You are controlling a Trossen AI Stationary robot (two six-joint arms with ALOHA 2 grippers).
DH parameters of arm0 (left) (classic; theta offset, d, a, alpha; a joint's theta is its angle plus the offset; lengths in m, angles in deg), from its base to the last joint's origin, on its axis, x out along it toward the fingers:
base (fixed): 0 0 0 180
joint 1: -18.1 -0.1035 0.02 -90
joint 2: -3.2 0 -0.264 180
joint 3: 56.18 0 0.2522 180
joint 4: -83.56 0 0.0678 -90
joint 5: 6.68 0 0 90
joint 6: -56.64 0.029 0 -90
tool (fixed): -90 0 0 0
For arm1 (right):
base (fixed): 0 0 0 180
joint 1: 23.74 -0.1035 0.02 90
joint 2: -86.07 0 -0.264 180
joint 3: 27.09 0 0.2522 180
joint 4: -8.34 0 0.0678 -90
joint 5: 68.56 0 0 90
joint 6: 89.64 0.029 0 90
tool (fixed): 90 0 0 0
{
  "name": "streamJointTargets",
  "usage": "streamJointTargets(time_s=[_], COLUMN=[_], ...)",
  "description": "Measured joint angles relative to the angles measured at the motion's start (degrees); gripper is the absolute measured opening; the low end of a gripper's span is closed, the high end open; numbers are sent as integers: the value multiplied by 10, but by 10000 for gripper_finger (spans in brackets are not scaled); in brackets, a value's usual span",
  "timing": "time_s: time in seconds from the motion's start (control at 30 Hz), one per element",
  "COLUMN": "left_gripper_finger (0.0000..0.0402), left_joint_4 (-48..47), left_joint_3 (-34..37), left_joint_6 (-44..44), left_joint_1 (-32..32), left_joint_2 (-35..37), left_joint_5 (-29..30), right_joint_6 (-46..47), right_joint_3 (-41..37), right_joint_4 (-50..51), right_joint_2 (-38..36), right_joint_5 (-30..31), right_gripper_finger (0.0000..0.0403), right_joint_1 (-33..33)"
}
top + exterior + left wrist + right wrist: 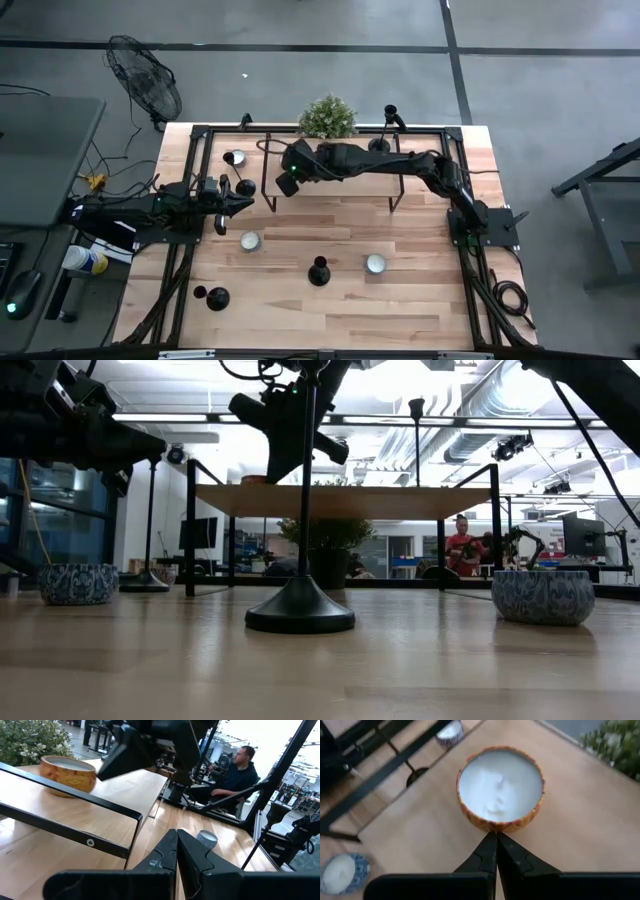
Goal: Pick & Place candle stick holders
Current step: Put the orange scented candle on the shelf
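We see our right gripper [496, 836] up over the raised wooden shelf [580, 820] at the back of the table [330, 300]. Its two fingers are pressed tight together and hold nothing. Just in front of the tips sits an orange candle bowl [500, 787] full of white wax. Our left gripper [243, 205] waits at the left side of the table, also closed tight and holding nothing. One black candle stick holder [319, 271] stands in the middle of the table, near the front. Another holder [217, 298] stands by the front left corner. A third holder [379, 144] is at the back, near the green plant [328, 117]. Small blue and white candle cups [375, 263] sit on the table too. A person [235, 772] sits far behind the table.
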Motion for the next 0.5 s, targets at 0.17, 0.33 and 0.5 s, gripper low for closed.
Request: streamJointTargets(time_s=[0.17,0.33,0.5], left_gripper_finger=[1,1,1], left_joint_4=[0,0,0], left_joint_3=[0,0,0], left_joint_6=[0,0,0], left_joint_1=[0,0,0], left_joint_2=[0,0,0], left_joint_5=[0,0,0], right_joint_6=[-26,-51,-69], right_joint_3=[0,0,1], right_joint_4=[-33,-57,-109], right_joint_2=[0,1,12], right_joint_5=[-2,-5,-18], right_gripper_finger=[0,0,0], right_joint_1=[13,26,41])
